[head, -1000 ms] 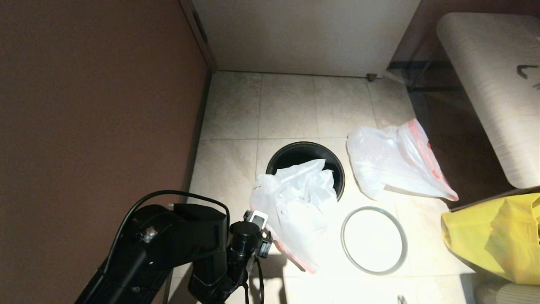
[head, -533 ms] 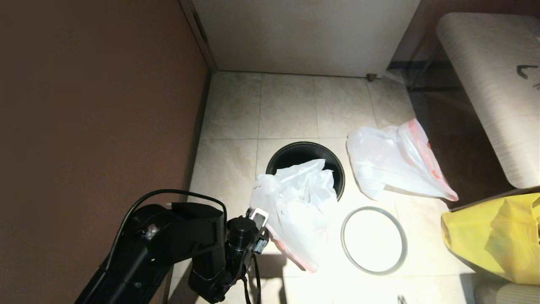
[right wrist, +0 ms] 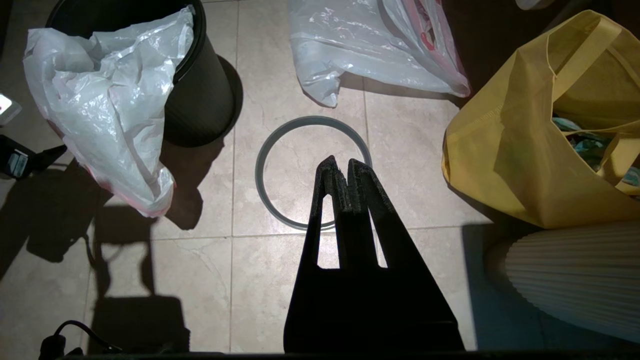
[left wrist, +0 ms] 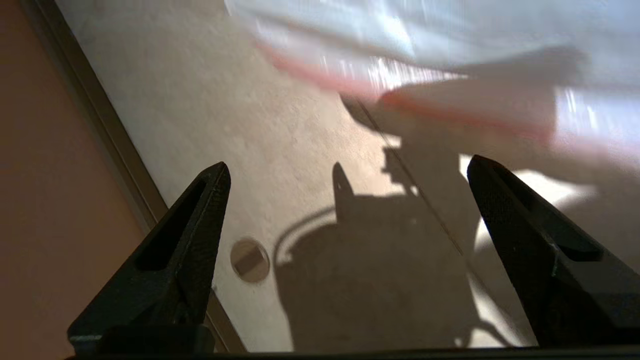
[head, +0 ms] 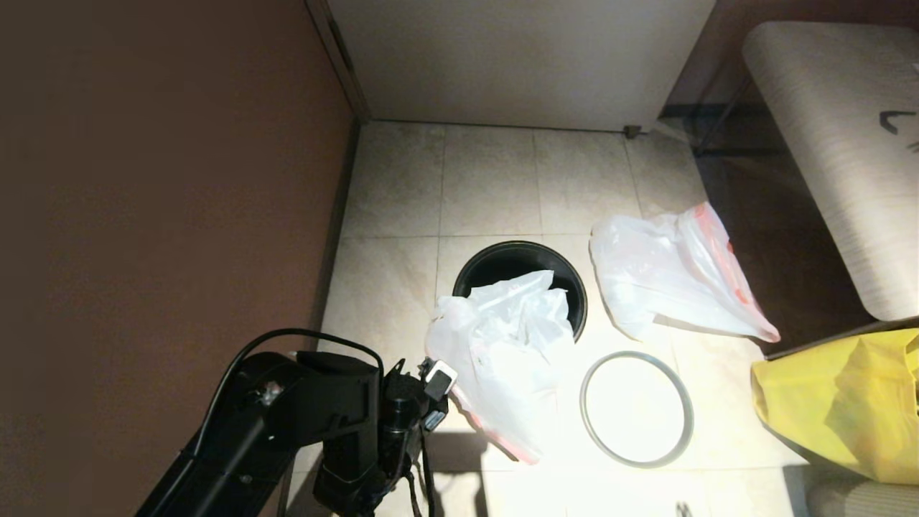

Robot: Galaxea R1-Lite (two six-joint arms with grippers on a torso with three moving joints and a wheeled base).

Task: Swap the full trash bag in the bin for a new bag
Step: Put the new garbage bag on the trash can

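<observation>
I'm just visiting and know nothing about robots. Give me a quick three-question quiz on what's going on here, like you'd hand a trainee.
1. True or false: the grey hoop is fitted on the bin.
2. Which bag hangs over the bin's rim? A) the new bag B) the full trash bag C) the yellow bag
3. Fill in: the left gripper is ____, the right gripper is ____.

Key:
1. False. It lies flat on the floor beside the bin.
2. A. The full trash bag lies on the floor to the bin's right.
3. Open; shut, holding nothing.
</observation>
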